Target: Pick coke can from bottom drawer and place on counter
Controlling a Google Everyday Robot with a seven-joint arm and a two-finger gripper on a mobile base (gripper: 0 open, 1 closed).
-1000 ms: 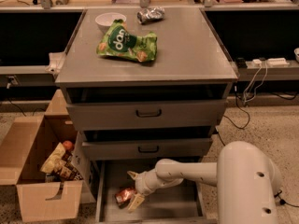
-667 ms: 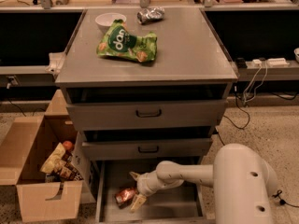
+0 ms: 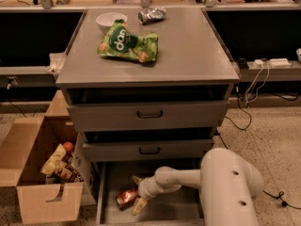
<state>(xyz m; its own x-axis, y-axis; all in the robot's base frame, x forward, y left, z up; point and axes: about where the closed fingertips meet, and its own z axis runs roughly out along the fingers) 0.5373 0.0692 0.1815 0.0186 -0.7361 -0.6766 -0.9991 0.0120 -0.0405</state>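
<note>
The coke can (image 3: 126, 197) lies on its side on the grey floor of the open bottom drawer (image 3: 178, 210), at its left side. My gripper (image 3: 137, 192) reaches into the drawer from the right on a white arm. Its two pale fingers are spread, one above and one below the can's right end, without closing on it. The counter (image 3: 188, 51) is the flat grey top of the cabinet, above the two upper drawers with black handles.
On the counter lie a green snack bag (image 3: 127, 43), a white bowl (image 3: 111, 20) and a crumpled silver object (image 3: 152, 14). An open cardboard box (image 3: 40, 173) with snack packs stands left of the cabinet. Cables (image 3: 249, 93) hang at the right.
The arm and its base have shifted slightly; the gripper has moved down toward the can's right end with fingers spread. The can has not moved.
</note>
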